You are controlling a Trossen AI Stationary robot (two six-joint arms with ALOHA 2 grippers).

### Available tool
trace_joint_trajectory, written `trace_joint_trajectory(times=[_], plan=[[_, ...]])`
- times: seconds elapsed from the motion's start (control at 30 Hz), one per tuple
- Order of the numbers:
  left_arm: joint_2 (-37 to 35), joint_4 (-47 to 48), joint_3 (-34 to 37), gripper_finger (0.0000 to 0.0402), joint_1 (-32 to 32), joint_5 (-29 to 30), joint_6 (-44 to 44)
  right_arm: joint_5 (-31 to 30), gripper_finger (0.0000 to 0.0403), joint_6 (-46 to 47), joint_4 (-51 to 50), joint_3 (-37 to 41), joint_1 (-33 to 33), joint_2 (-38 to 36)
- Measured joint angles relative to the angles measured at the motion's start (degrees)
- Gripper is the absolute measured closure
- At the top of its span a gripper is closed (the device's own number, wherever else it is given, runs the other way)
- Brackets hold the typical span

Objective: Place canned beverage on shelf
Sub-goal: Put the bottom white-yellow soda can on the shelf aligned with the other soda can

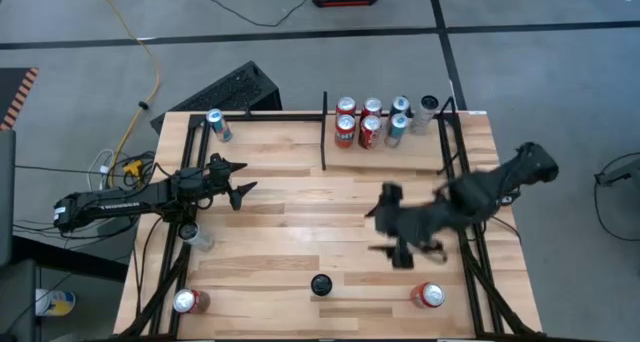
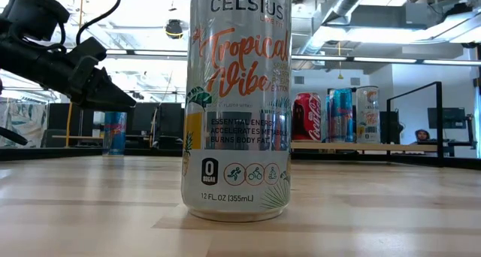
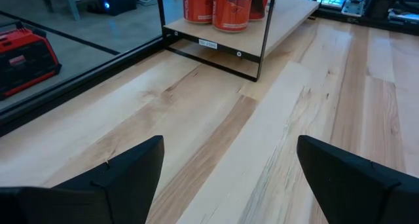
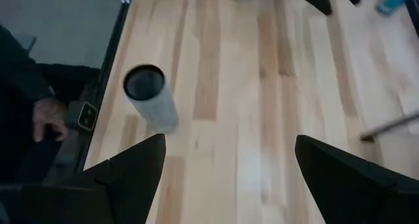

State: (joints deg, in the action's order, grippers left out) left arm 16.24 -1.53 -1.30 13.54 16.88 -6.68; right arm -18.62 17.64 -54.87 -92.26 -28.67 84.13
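From overhead I look straight down on the whole bench [image 1: 300, 232], both arms and the shelf [image 1: 385, 154] along its far edge. My low camera sits at bench-top height, very close behind the Celsius can [image 2: 237, 99], the same can my right wrist camera views from above [image 4: 152, 98]. My left wrist camera faces across the boards toward the shelf [image 3: 288, 18].

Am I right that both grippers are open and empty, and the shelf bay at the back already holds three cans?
Not quite. Both the left gripper and right gripper are open and empty, but the shelf holds seven cans, not three; the high view shows them clustered along its back edge.
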Motion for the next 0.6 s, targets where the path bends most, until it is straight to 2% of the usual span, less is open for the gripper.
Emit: trace_joint_trajectory(times=[0.1,0.33,0.6], plan=[[0.0,0.0,0.0,0.0068,0.0,0.0,0.0,-2.4,0.0039,-0.1,8.5,2.9,-2.9,2.5],[0.0,0.0,0.0,0.0068,0.0,0.0,0.0,-2.5,0.0039,-1.8,27.1,5.6,-5.3,11.3],[0.0,0.0,0.0,0.0068,0.0,0.0,0.0,-2.5,0.0039,-1.5,38.4,5.6,-5.3,18.8]])
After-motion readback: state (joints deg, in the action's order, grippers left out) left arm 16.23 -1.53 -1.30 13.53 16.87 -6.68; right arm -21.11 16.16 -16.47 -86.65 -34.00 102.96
